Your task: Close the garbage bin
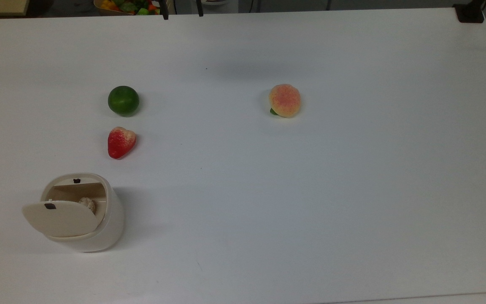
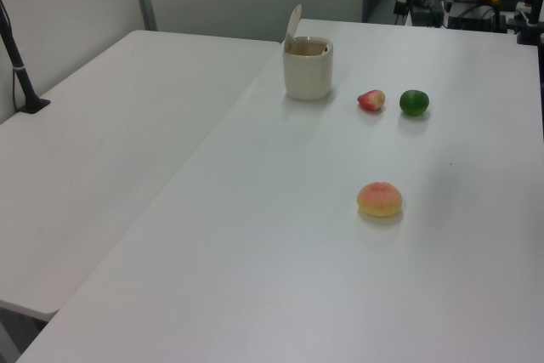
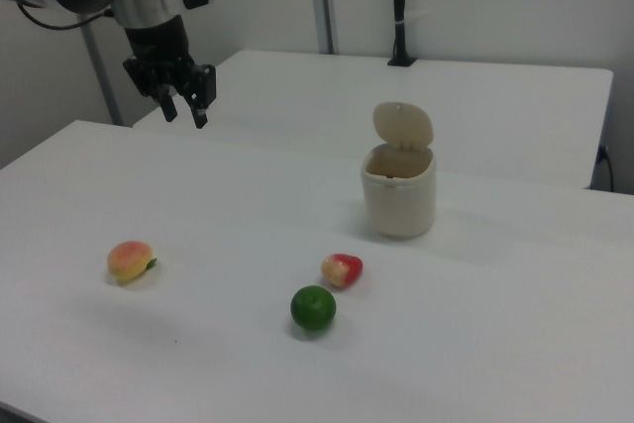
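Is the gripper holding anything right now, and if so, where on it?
Nothing. The gripper hangs open and empty above the table, well away from the garbage bin.

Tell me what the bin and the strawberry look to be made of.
Bin: probably moulded plastic, cream, smooth with a soft sheen; its thin flat lid stands raised. Strawberry: likely foam or plastic imitation; matte red fading to a pale, worn-looking top, with no leaves showing. Neither can be confirmed by look alone.
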Tool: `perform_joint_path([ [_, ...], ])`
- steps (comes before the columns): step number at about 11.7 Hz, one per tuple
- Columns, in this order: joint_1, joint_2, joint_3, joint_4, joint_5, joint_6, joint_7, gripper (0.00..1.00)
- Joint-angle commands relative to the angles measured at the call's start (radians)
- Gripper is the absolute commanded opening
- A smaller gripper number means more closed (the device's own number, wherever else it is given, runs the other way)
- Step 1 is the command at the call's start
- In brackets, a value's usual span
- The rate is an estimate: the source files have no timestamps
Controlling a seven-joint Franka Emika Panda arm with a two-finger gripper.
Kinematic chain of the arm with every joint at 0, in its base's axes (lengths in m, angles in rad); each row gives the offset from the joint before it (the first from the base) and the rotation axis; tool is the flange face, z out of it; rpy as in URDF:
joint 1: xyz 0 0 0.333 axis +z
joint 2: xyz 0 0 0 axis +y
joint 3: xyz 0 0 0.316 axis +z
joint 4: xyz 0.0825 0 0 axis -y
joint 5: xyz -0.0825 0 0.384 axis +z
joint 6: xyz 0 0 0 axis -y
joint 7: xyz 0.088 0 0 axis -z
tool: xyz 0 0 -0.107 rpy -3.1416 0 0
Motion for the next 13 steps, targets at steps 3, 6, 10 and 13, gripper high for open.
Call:
perform_joint_path([
  [3,0.012,-0.005,-0.017,-0.021,0.032,0.059,-0.032,0.00],
  [6,-0.001,0.007,-0.017,-0.021,0.057,0.117,-0.023,0.00],
  [10,-0.039,0.067,-0.019,-0.010,0.103,0.350,-0.021,0.00],
  [13,-0.070,0.157,-0.019,0.011,0.103,0.601,0.052,0.00],
])
